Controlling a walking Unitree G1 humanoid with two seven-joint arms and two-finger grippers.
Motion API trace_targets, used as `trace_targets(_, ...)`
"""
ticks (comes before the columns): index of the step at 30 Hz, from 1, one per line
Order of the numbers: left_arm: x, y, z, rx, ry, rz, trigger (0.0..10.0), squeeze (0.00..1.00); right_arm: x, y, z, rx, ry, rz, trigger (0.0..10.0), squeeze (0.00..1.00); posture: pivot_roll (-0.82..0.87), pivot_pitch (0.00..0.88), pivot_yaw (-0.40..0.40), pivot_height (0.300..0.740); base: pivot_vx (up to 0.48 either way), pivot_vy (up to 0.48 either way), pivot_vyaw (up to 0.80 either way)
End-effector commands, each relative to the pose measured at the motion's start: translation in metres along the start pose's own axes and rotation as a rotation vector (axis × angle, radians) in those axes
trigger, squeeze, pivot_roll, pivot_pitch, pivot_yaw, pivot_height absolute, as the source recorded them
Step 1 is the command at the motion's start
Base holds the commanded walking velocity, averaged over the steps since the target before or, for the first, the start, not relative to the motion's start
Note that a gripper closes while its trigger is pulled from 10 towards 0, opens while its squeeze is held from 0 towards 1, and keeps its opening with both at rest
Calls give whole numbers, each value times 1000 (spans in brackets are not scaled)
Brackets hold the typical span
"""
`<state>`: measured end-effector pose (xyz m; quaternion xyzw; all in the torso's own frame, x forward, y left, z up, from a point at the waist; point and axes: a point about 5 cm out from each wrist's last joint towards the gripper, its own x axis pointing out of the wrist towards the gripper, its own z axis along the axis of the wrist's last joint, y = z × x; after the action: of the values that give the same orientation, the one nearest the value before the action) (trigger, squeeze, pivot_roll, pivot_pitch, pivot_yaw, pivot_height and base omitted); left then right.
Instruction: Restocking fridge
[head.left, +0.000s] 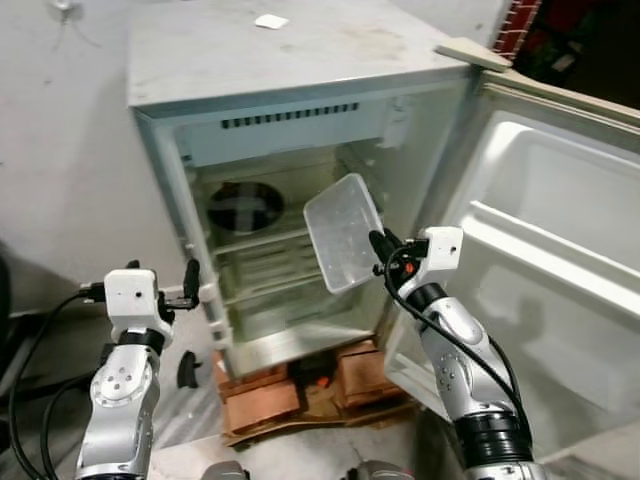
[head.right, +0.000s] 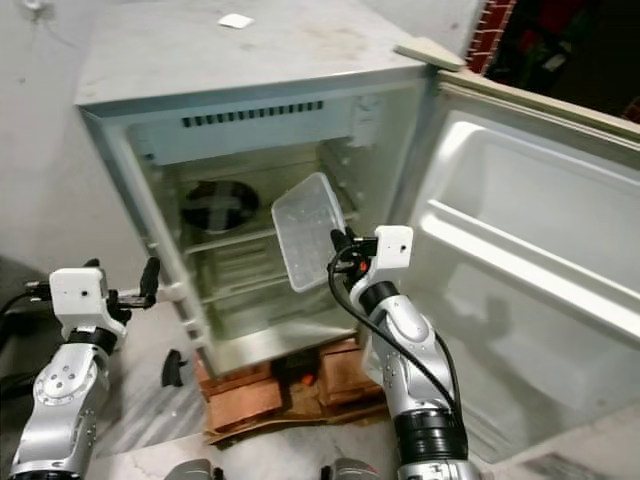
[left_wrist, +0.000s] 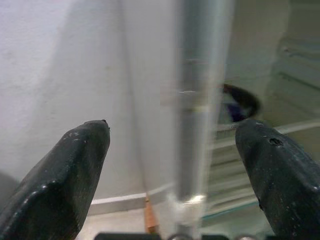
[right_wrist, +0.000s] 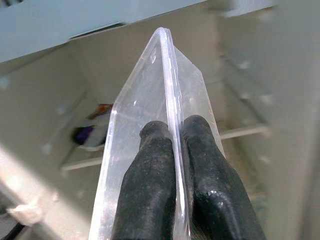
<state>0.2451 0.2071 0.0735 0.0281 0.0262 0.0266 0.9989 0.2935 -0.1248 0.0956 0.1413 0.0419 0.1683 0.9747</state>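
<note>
An open fridge (head.left: 300, 120) stands against a pale wall. The right gripper (head.left: 378, 243) pinches one clear plastic container (head.left: 343, 231) before its shelves. The left gripper (head.left: 190, 282), fingers spread wide and empty, hovers at the fridge's left front edge.

the open fridge (head.left: 300, 60) stands on red bricks (head.left: 300, 395) on the floor (head.left: 190, 400). a small white scrap (head.left: 271, 21) lies on its top. a dark round item (head.left: 244, 205) rests on its upper shelf (head.left: 255, 240).

Dark round object (head.left: 244, 205) on fridge shelf blurred, unidentifiable; door (head.left: 560, 250) cut off.
</note>
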Motion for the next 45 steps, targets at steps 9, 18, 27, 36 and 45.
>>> trace_targets(9,0,-3,2,-1,-5,-4,10000,0,0,-2,1,-7,-2,-4,10000,0,11,16,-25,740,0,0,0)
trace_targets(18,-1,-2,2,-2,-6,2,10000,0,-1,6,0,-2,-5,61,10000,0,10,18,-24,740,0,0,259)
trace_targets(27,-3,-2,2,-3,-11,-9,10000,0,1,0,-1,-10,2,22,10000,0,14,21,-26,740,0,0,344)
trace_targets(36,-4,-2,2,-2,-10,-16,10000,0,0,-4,0,-18,-2,-9,10000,0,12,24,-22,740,0,0,0)
trace_targets(45,-4,-3,2,-7,-10,-22,10000,0,-1,-4,-2,-21,4,-16,10000,0,11,25,-21,740,146,0,0)
